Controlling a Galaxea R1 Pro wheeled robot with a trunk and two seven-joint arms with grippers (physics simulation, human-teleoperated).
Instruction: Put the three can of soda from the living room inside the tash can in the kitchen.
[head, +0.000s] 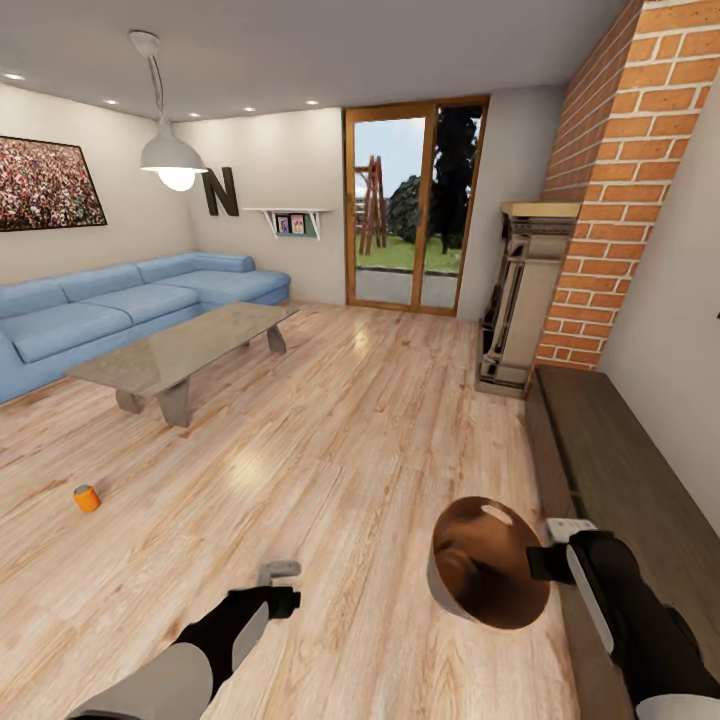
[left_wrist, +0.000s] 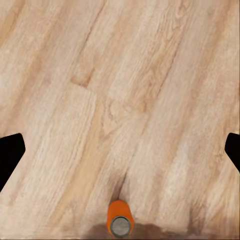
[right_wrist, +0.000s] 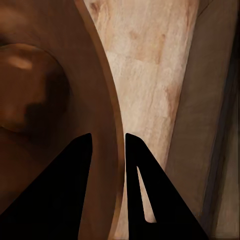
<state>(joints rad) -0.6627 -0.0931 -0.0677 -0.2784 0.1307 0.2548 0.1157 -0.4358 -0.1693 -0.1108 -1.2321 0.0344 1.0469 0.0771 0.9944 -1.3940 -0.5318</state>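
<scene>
An orange soda can (head: 87, 497) stands on the wooden floor at the left, well apart from both arms. The left wrist view has an orange can (left_wrist: 120, 220) upright on the planks; I cannot tell whether it is the same one. My left gripper (head: 280, 573) hangs low over the floor, its fingers (left_wrist: 11, 155) spread wide and open with nothing between them. The trash can (head: 490, 575) is tilted, its brown inside facing me. My right gripper (head: 548, 562) is shut on its rim (right_wrist: 107, 100), one finger inside and one outside. The blue can is out of view.
The light-blue corner sofa (head: 120, 300) and the glass-topped low table (head: 180, 350) stand at the left. A long dark wooden bench (head: 620, 470) runs along the right wall below a brick column (head: 610, 200). A glass door (head: 415, 210) is straight ahead.
</scene>
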